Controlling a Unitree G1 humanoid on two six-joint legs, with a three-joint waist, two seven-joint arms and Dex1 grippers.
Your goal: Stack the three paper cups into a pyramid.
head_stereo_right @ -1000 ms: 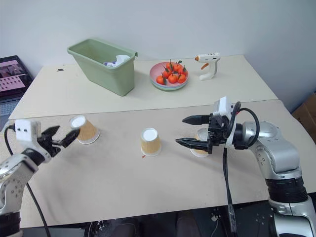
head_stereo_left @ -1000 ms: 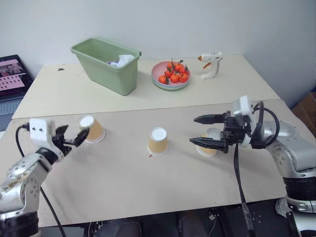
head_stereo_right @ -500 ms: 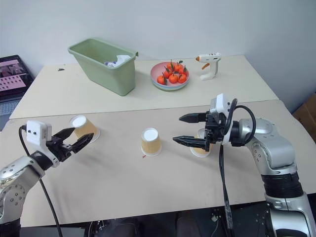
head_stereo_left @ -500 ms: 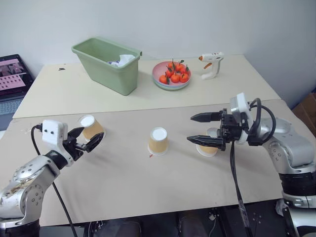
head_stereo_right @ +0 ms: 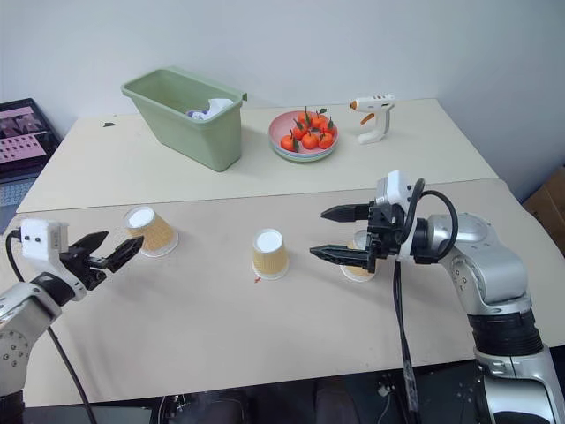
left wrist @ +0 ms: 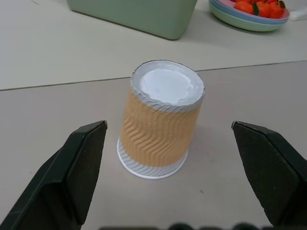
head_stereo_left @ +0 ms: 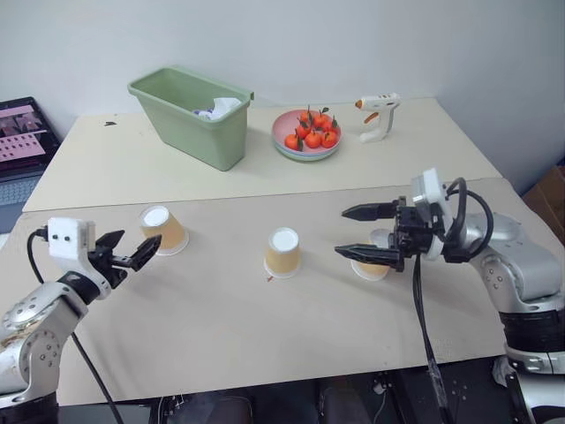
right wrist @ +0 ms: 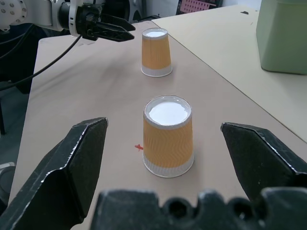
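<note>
Behind the three paper cups (head_stereo_left: 282, 253) sit bin (head_stereo_left: 190, 115) and fruit plate (head_stereo_left: 306, 135); both claws released.

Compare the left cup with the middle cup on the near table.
The left cup sits right by the open left gripper; the middle cup stands alone between both arms. A small red mark lies on the table beside the middle cup, none by the left. Both stand upside down, tan ribbed sides, white base up.

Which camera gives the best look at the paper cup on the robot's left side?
The left wrist view: the left cup stands upside down between the open left tool. Eye views show it small; the right wrist view shows it far behind the middle cup.
</note>
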